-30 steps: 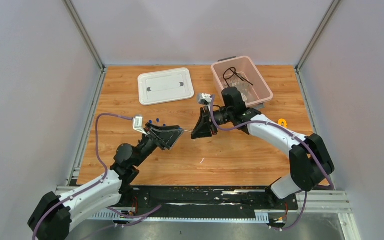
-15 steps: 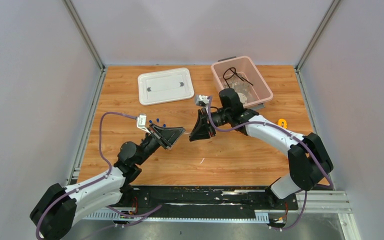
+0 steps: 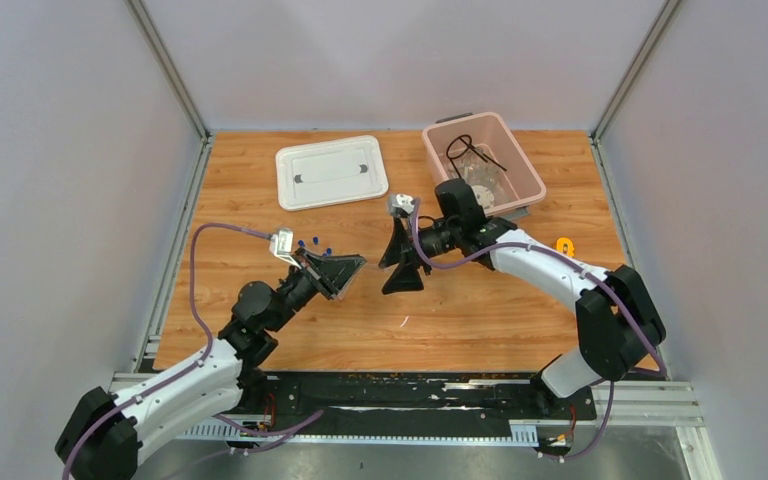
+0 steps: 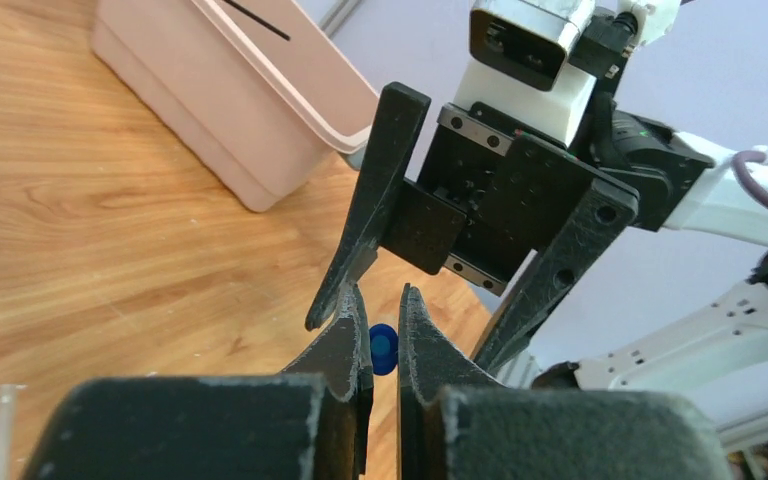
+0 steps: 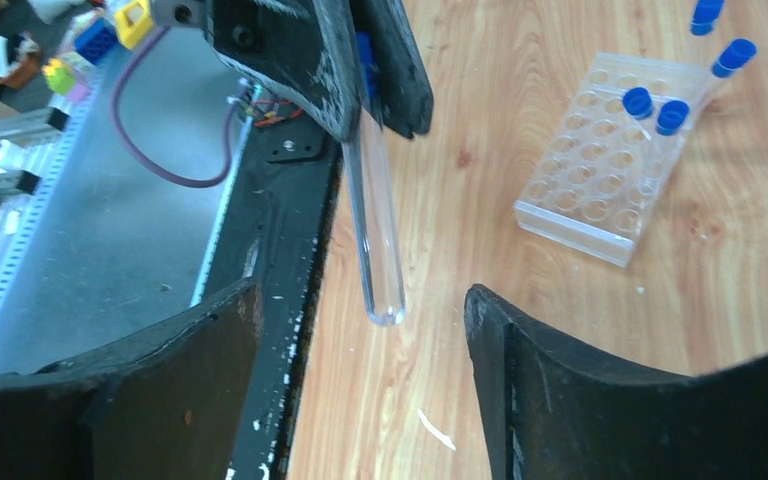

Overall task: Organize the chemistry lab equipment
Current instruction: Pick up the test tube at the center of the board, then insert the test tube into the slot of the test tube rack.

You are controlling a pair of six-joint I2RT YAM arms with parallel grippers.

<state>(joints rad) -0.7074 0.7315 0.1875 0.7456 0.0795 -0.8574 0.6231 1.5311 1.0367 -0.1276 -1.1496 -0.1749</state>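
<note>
A clear tube [image 5: 375, 230] with a blue cap [image 4: 384, 349] hangs in the air over the table's middle. My left gripper [image 3: 358, 263] is shut on the tube's capped end, and in the right wrist view the left gripper [image 5: 380, 125] pinches it from above. My right gripper [image 3: 403, 262] stands open right in front of it. Its two fingers straddle the tube's rounded free end without touching it. The clear tube rack [image 5: 590, 190] lies on the wood with four blue-capped tubes [image 5: 655, 108] in it. A black wire tripod [image 3: 465, 150] and clear bags rest in the pink bin [image 3: 532, 182].
The white lid [image 3: 330, 172] lies flat at the back left. A small orange object [image 3: 564, 244] sits on the table right of the right arm. The rack's blue caps [image 3: 310, 243] show just behind the left wrist. The black base rail [image 5: 280, 200] runs along the near table edge.
The left gripper has closed on the tube's capped end. The right gripper, shut on the tube before, has opened and let it go. Both arms stayed nearly in place.
</note>
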